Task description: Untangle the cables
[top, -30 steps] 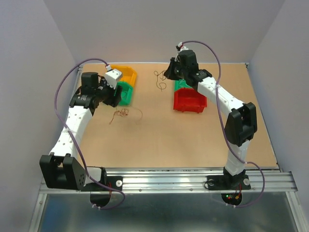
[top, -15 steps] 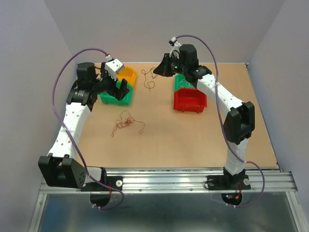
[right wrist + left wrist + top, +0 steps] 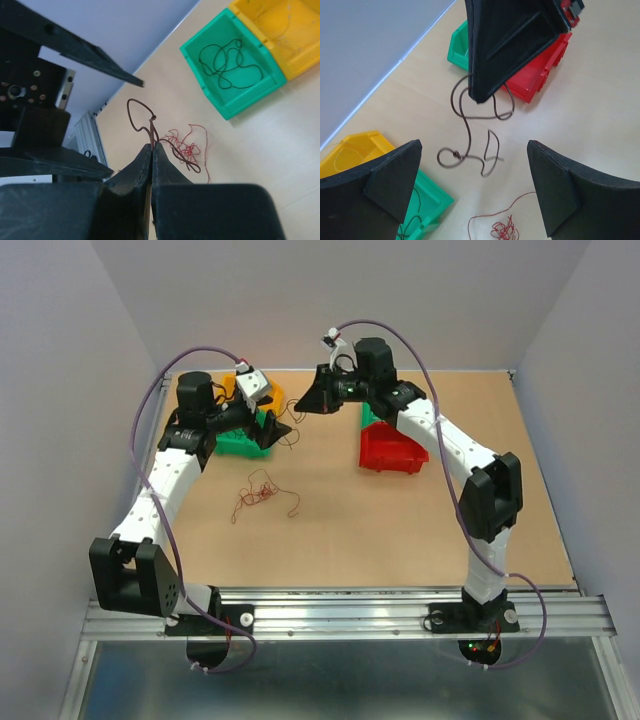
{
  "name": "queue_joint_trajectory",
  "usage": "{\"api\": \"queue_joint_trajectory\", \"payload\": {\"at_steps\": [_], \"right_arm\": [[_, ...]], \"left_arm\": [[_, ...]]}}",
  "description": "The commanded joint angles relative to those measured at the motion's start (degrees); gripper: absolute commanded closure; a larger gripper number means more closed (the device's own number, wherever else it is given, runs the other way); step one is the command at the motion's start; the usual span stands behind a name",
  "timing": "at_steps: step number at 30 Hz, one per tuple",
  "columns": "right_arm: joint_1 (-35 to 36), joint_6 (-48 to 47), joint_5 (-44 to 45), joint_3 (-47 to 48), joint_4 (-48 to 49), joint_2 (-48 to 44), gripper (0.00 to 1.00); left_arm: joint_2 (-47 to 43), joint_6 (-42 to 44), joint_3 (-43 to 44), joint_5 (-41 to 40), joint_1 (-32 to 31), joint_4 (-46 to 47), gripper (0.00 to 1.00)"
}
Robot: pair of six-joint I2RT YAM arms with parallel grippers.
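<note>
Cables (image 3: 262, 494) lie as a reddish wad left of centre on the table (image 3: 400, 530), stretched left-right; a dark brown strand (image 3: 468, 122) dangles vertically, pinched in the right gripper (image 3: 151, 149); the left gripper (image 3: 474, 165) gapes empty
</note>
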Motion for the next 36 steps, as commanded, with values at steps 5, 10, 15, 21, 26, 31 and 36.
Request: {"api": "queue_joint_trajectory", "payload": {"at_steps": [5, 10, 15, 21, 26, 31, 36], "right_arm": [[3.67, -1.23, -3.34, 3.9, 3.11, -2.56, 0.99], [4.11, -1.58, -3.69, 3.11, 3.11, -3.6, 0.99], [4.11, -2.45, -3.08, 1.7, 3.11, -4.93, 0.99], [4.02, -2.63, -2.29, 1.43, 3.11, -5.11, 0.99], [4.02, -2.19, -2.9, 1.7, 3.28, -4.93, 0.99], [4.02, -1.84, -3.34, 1.26, 3.29, -5.1, 1.0], [4.02, -1.75, -2.12, -0.32, 3.46, -5.98, 0.87]], "left_arm": [[0.73, -0.84, 3.84, -1.43, -2.93, 4.72, 0.06], [0.64, -1.02, 3.85, -1.52, -3.81, 4.45, 0.35], [0.2, -1.02, 3.23, -0.38, -3.9, 3.49, 0.59], [-1.12, -1.11, 1.65, -1.25, -4.6, 3.49, 0.14], [-0.68, -0.67, 1.65, -2.48, -4.86, 2.36, 0.19], [0.02, -0.4, 2.44, -2.31, -4.86, 2.08, 0.45], [0.29, -0.49, 3.41, -2.13, -4.95, 1.29, 0.97]]}}
